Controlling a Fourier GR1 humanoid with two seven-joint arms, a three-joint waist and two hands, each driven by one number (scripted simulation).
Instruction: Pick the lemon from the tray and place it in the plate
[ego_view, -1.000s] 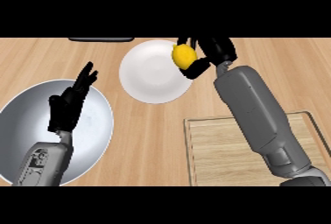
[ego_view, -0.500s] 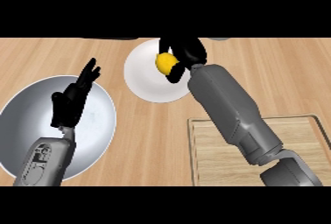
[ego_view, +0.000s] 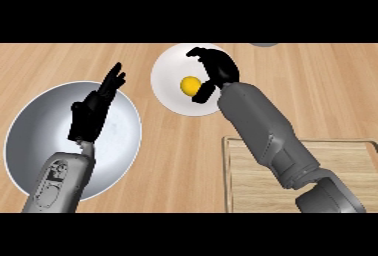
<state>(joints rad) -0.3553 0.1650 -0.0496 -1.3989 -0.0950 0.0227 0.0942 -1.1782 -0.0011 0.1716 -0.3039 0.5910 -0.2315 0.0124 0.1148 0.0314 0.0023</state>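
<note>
Lemon (ego_view: 190, 85): lying now on the far plate (ego_view: 168, 65), let go by your right hand (ego_view: 220, 67), whose fingers have spread open just right of it; you may judge the placement done.

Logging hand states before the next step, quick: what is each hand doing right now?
Left hand: open, fingers up, resting over the bowl, holding nothing.
Right hand: open above the plate; the lemon lies on it, not gripped.
</note>
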